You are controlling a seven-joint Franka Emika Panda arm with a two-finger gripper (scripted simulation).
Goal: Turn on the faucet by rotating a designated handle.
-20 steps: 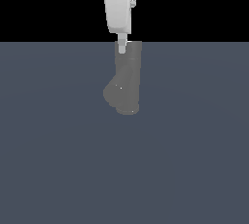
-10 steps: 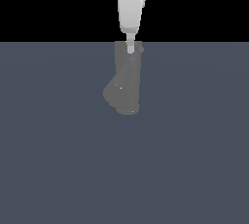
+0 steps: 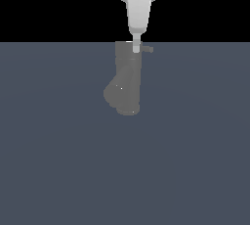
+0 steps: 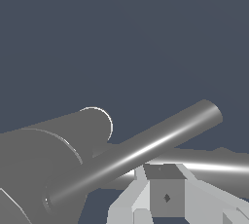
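The dull grey faucet (image 3: 126,84) stands on the dark floor, with its angled branch bulging toward the exterior view's left. The thin grey handle (image 3: 148,49) sticks out from its flat top toward the exterior view's right. My white gripper (image 3: 136,49) hangs straight down with its fingertips at the top of the faucet, against the handle's inner end. The fingers look pressed together and hold nothing. In the wrist view the handle (image 4: 146,147) runs as a long shiny rod across the faucet's body (image 4: 44,155), just beyond my gripper (image 4: 165,196).
A flat dark blue-grey floor (image 3: 195,160) lies all around the faucet. Black background fills the space above it. Nothing else shows.
My gripper has moved toward the exterior view's right along the faucet's top. The handle's tip now shows to the right of my fingers.
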